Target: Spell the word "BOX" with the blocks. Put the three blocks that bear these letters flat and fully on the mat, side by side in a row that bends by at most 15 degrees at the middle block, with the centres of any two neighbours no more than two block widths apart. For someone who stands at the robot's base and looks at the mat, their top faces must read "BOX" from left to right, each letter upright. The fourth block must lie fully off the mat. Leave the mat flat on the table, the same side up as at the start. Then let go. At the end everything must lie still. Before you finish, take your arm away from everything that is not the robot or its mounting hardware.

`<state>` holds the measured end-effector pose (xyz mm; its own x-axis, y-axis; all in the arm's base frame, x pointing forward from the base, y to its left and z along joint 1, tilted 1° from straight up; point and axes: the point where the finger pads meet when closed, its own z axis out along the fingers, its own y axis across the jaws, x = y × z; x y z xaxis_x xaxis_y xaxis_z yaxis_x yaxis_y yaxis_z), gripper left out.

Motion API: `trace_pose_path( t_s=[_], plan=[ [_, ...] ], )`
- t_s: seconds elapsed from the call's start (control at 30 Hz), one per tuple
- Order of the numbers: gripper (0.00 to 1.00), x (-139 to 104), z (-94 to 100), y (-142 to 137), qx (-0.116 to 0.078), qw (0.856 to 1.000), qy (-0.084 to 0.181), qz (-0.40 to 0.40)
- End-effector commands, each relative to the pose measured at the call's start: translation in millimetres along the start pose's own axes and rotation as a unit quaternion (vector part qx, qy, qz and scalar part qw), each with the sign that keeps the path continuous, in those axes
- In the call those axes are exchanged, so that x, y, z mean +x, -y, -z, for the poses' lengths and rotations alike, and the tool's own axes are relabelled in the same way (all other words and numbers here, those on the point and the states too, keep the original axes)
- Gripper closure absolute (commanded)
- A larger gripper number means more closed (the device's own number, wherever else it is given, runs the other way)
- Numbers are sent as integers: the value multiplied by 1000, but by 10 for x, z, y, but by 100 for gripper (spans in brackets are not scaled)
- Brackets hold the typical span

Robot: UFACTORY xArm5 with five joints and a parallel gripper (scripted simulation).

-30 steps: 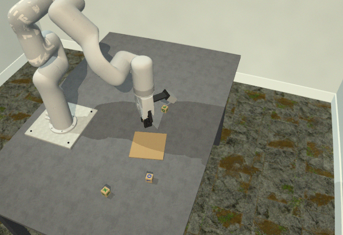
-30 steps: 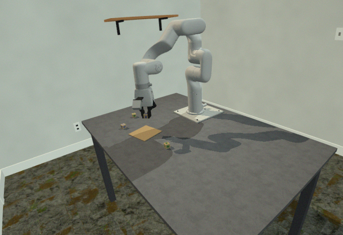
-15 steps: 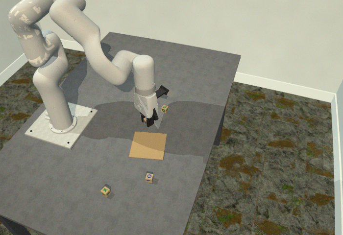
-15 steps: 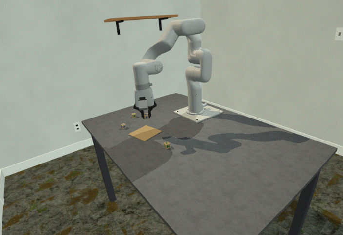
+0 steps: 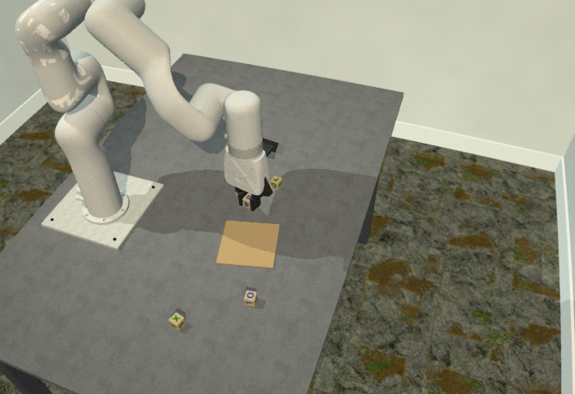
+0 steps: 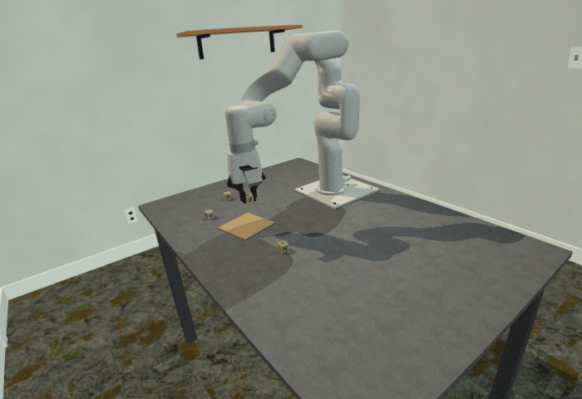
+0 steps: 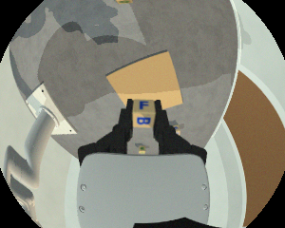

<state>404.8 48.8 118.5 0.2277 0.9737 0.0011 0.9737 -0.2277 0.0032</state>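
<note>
My gripper [image 5: 250, 203] [image 6: 249, 199] [image 7: 143, 107] is shut on the B block [image 5: 247, 201] [image 6: 249, 197] [image 7: 143, 120], held in the air over the mat area. Blue B and F faces show in the wrist view. The tan mat [image 5: 246, 255] [image 6: 246, 230] [image 7: 149, 78] lies flat, bearing no block. The O block [image 5: 250, 297] [image 6: 209, 214] [image 7: 177, 130] sits off the mat, blue O up. The X block [image 5: 177, 320] [image 6: 226, 195] [image 7: 142, 149] sits farther off, green X up. A fourth block [image 5: 275, 182] [image 6: 283, 247] [image 7: 124, 1] with green letters, N on one side, sits off the mat's other side.
The robot's white base plate [image 5: 139, 185] [image 6: 362, 187] stands on the grey table [image 5: 88, 325] [image 6: 395, 301]. The arm's shadow falls across part of the mat. The table edge lies beyond the mat on the side away from the base. A wall shelf [image 6: 239, 30] hangs behind the arm.
</note>
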Motion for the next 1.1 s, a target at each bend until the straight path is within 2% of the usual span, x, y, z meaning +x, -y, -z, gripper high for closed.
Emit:
trace_pose_path(
  t_s=[0.0, 0.27, 1.07],
  plan=[
    [79, 29, 13, -17, -2, 998, 0, 64],
    [79, 55, 13, -22, -2, 992, 0, 127],
    [79, 57, -21, -22, -2, 991, 0, 131]
  ],
)
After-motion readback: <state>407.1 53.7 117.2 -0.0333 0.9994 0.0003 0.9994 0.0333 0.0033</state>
